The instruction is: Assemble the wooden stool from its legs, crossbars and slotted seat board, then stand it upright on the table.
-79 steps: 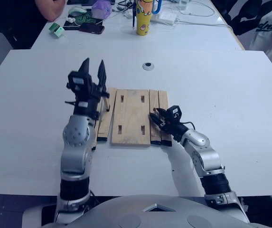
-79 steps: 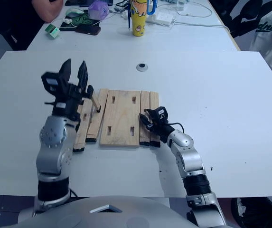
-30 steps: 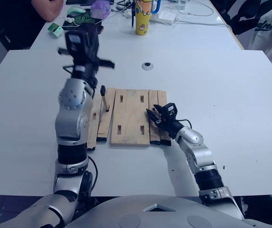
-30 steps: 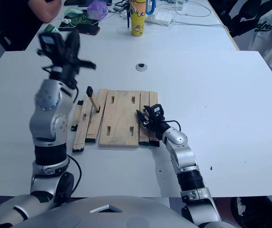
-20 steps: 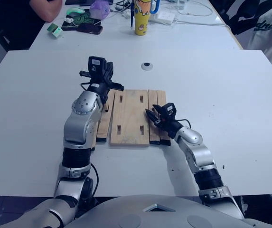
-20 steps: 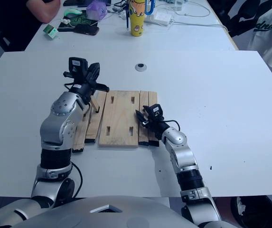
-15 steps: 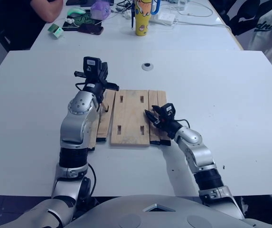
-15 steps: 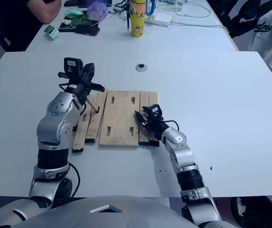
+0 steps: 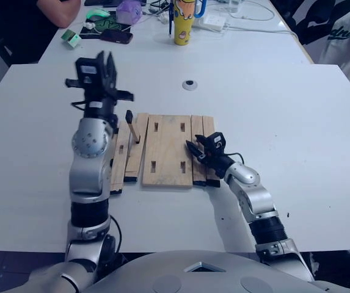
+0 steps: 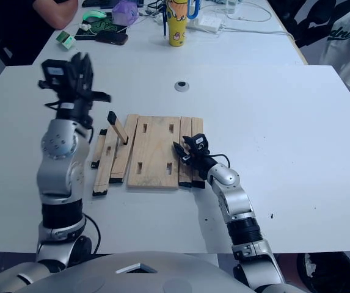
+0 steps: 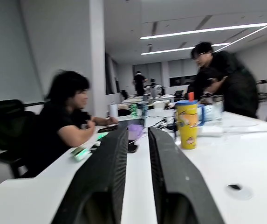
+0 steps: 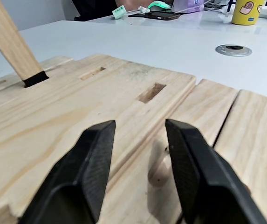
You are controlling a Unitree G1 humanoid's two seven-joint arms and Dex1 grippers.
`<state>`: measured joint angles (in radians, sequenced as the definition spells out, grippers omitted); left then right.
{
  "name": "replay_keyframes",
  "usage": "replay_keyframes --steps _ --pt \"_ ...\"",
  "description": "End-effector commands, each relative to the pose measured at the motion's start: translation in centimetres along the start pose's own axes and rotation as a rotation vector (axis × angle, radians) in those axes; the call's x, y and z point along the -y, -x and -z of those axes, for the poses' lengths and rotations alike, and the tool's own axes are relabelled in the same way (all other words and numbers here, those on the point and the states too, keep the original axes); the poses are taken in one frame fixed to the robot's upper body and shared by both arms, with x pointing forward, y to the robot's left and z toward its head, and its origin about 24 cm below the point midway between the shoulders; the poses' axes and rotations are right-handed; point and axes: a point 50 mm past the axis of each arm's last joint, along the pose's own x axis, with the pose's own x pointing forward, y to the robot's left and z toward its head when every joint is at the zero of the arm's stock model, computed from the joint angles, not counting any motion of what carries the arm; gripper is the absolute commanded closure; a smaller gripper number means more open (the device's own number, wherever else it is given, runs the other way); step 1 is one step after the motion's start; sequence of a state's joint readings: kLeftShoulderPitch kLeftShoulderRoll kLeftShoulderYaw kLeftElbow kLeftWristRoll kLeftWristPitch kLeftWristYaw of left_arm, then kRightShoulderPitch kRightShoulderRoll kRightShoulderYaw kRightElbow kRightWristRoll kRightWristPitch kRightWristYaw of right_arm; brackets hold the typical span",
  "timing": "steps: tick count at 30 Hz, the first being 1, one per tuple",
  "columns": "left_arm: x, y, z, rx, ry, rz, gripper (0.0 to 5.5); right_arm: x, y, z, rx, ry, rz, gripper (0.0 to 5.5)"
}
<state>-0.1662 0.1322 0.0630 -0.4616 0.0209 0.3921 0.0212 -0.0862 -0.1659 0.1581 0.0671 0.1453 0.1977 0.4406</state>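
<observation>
**Both grippers empty, stool parts lying flat**

Head view: the left gripper is raised with its fingers pointing up. The slotted seat board lies flat below it, off to its right. The right gripper sits low at the board's right edge.

Left wrist view: the fingers are a narrow gap apart, holding nothing.

Right wrist view: the fingers are spread and empty, just over the seam between the board and a leg plank.

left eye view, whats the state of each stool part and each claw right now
Pale wooden slotted seat board: lying flat, four slots empty.
Two wooden planks right of the board: flat, unassembled.
Wooden planks left of the board: flat.
Short black-tipped wooden piece: propped up tilted on a left plank.
Left claw: raised, open, empty.
Right claw: open, empty, low over the board's right edge.
</observation>
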Motion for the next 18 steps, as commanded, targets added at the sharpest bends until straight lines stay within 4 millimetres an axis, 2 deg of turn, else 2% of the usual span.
replay_keyframes --steps 1,4,7,11,18 --pt "-0.6 3.3 2.6 -0.188 0.002 0.019 4.09 0.7 0.5 0.9 -0.041 -0.038 0.044 3.52" --pt "0.0 5.5 4.4 -0.34 0.027 0.099 3.66 0.9 0.6 0.7 -0.032 -0.047 0.063 3.52" --pt "0.9 6.5 4.9 -0.415 0.054 0.177 3.28 1.1 0.8 0.6 -0.026 -0.059 0.082 3.52" --pt "2.9 6.7 5.7 -0.487 0.038 0.33 2.62 1.0 0.8 0.7 -0.027 -0.069 0.092 3.52" --pt "4.0 5.2 5.8 -0.444 0.022 0.32 2.59 0.9 0.4 0.6 -0.032 -0.057 0.063 3.52"
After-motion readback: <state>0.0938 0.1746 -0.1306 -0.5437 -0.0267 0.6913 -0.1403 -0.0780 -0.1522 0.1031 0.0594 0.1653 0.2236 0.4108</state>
